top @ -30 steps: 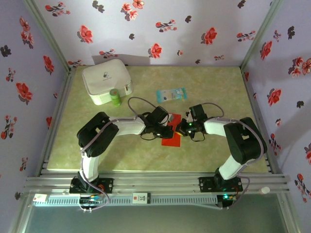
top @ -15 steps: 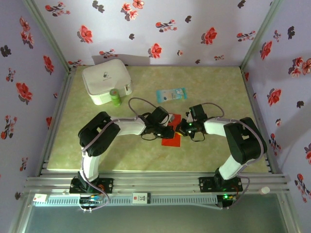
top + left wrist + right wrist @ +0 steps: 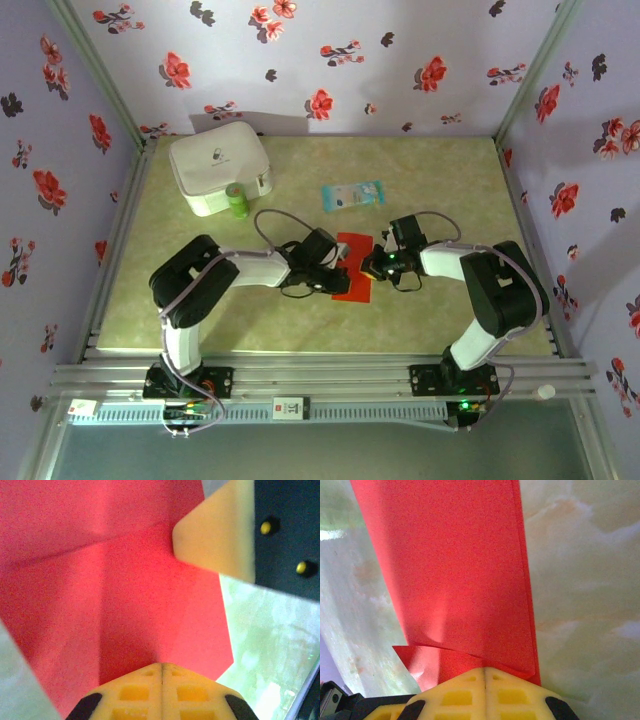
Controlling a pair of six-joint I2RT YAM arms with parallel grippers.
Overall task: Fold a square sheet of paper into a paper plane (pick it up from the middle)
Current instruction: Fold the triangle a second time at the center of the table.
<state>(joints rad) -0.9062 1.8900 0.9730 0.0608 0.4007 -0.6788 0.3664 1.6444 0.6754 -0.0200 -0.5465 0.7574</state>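
Observation:
The square sheet of paper (image 3: 356, 262) is bright red and lies folded on the table's middle as a narrow shape with creases. My left gripper (image 3: 334, 281) is shut, its tips pressed down on the sheet's left side. In the left wrist view the closed tips (image 3: 161, 666) rest on the red sheet (image 3: 125, 590) below a slanted crease. My right gripper (image 3: 373, 268) is shut at the sheet's right edge. In the right wrist view its closed tips (image 3: 485, 670) sit on a folded flap of the sheet (image 3: 460, 570). A right finger (image 3: 215, 545) shows in the left wrist view.
A white boxy case (image 3: 220, 167) stands at the back left with a small green bottle (image 3: 237, 201) in front of it. A pale blue packet (image 3: 352, 194) lies just behind the sheet. Flowered walls enclose the green table (image 3: 221, 314) on three sides.
My left gripper has slid toward the near left across the sheet, uncovering more red paper at its far end. The right gripper has stayed where it was.

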